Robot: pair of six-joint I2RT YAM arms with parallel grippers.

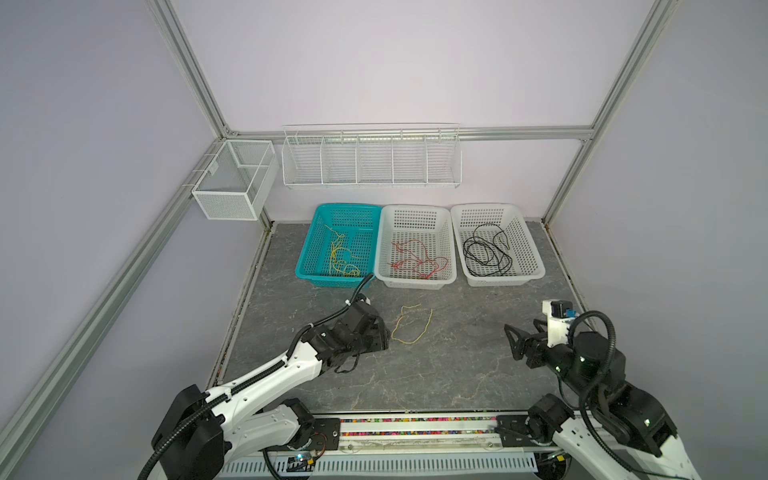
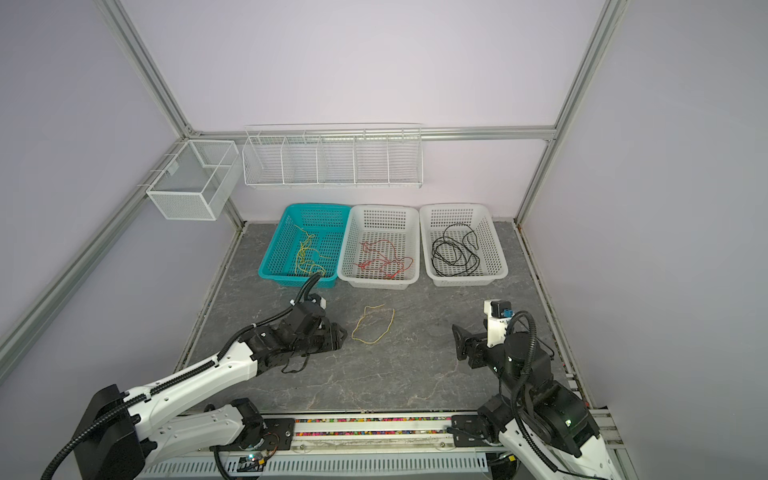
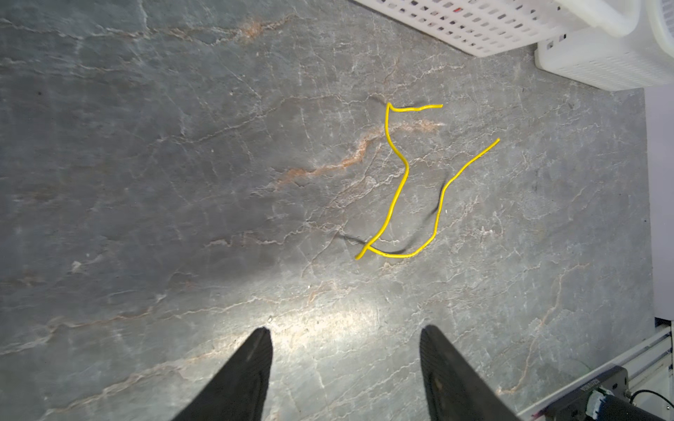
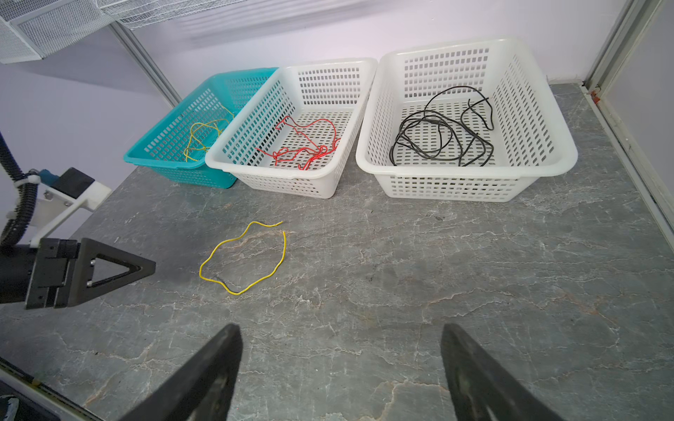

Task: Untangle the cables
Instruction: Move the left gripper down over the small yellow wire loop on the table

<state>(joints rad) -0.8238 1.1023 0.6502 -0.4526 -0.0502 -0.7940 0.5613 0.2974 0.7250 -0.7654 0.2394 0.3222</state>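
You have 2 arms, 1 per side, both low at the near edge of the table. The left gripper points toward centre, fingers apart w/ nothing between, just beside 1 loose yellow cable but not touching. The right gripper faces it from the opp. side, fingers wide apart, empty, well apart from that cable. Further back, 3 baskets stand in a row: teal basket w/ yellow bundle, middle white basket w/ red bundle, right white basket w/ black bundle. Strand count per bundle can't be told. Rear wall: 1 wire rack; left wall: another.
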